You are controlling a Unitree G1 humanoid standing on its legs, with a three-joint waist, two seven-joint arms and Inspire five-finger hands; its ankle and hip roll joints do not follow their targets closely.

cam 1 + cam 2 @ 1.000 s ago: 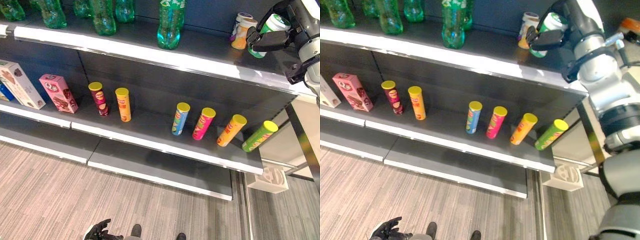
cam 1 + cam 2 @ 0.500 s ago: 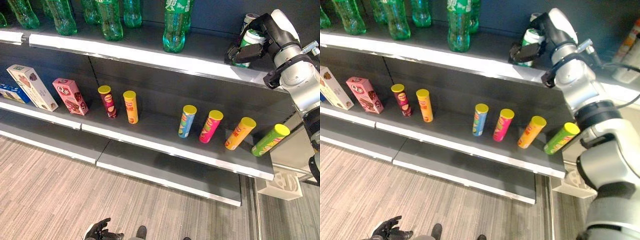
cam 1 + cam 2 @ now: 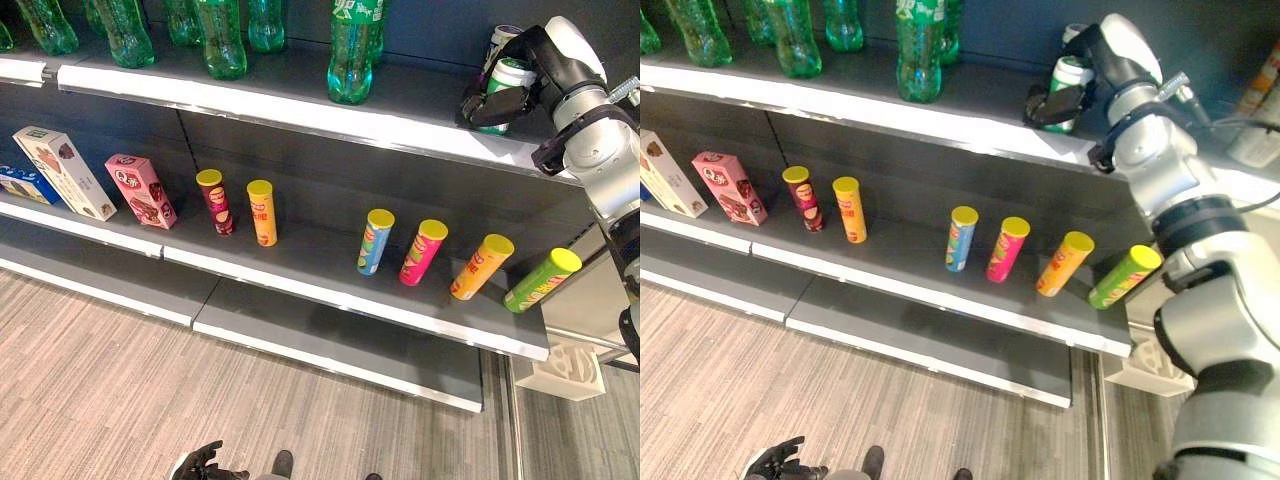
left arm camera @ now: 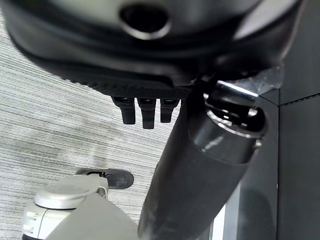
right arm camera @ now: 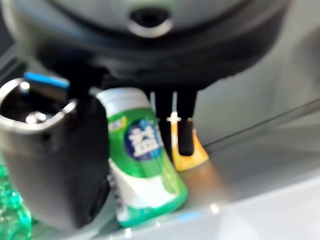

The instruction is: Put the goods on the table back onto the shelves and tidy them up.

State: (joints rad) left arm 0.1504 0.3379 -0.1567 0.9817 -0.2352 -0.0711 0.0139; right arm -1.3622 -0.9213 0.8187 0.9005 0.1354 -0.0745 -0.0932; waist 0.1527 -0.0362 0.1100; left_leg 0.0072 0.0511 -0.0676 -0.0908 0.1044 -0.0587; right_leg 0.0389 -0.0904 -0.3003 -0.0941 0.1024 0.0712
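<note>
My right hand (image 3: pixel 492 104) is shut on a green-and-white bottle (image 3: pixel 514 76) at the right end of the top shelf (image 3: pixel 300 102). In the right wrist view the thumb (image 5: pixel 50 160) and fingers (image 5: pixel 181 125) clasp the bottle (image 5: pixel 142 160), which leans slightly just above the shelf surface. I cannot tell whether its base touches. A yellow-orange container (image 5: pixel 189 154) stands right behind it; the top (image 3: pixel 503 36) of a purple-and-white one peeks over the hand. My left hand (image 3: pixel 200 462) hangs low over the floor, fingers relaxed and holding nothing.
Green soda bottles (image 3: pixel 350 50) line the top shelf to the left. Several chip tubes (image 3: pixel 375 240) stand or lean on the middle shelf, with boxes (image 3: pixel 140 190) at its left. A white holder (image 3: pixel 565 372) sits on the floor at the right.
The camera has shifted. My right hand has carried the bottle leftward, from beside the yellow-orange container to in front of it. The left hand has stayed low.
</note>
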